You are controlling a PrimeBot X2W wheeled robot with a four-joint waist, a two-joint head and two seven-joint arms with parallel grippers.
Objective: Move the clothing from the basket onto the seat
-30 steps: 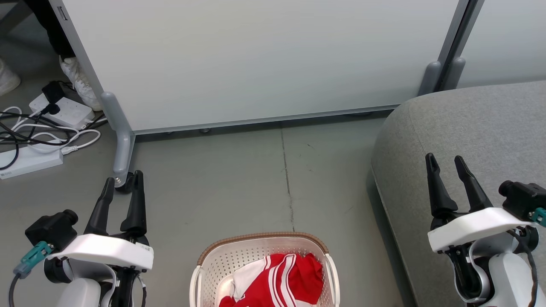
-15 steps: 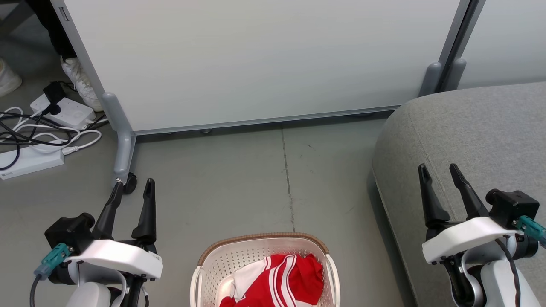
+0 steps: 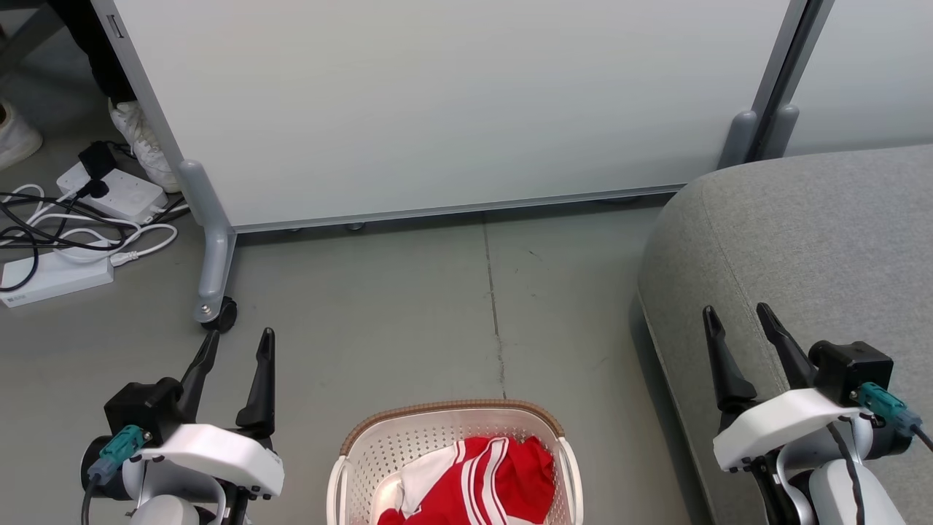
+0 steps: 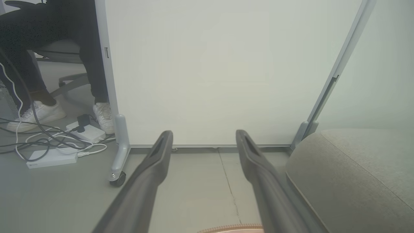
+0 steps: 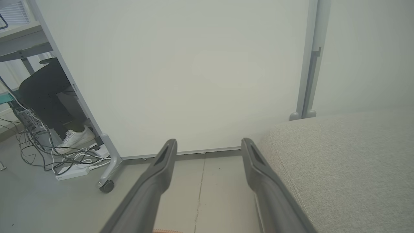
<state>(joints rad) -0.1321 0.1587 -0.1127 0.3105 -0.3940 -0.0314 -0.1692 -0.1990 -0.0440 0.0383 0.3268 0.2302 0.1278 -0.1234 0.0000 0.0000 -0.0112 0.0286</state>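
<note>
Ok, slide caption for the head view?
Left gripper and right gripper open, flanking the basket of red clothing; seat at right.

Red clothing (image 3: 487,483) (white stripes), grey seat (image 3: 816,240)

Pale panel (image 3: 437,109) across the back, upright on grey floor (image 3: 364,313). Second panel (image 3: 867,65) just beside it at the right, grey feet (image 3: 740,138) side by side. At the left end, a grey leg (image 3: 211,248) ending in a black caster (image 3: 222,315). Thin seam (image 3: 494,306) down the floor. Left of the leg, two white power strips (image 3: 55,275), apart, among tangled black and white cables (image 3: 73,233). Behind them, a seated person's white shoes (image 3: 142,142) and dark trousers (image 4: 19,48), with a chair base (image 4: 69,82) between.
</note>
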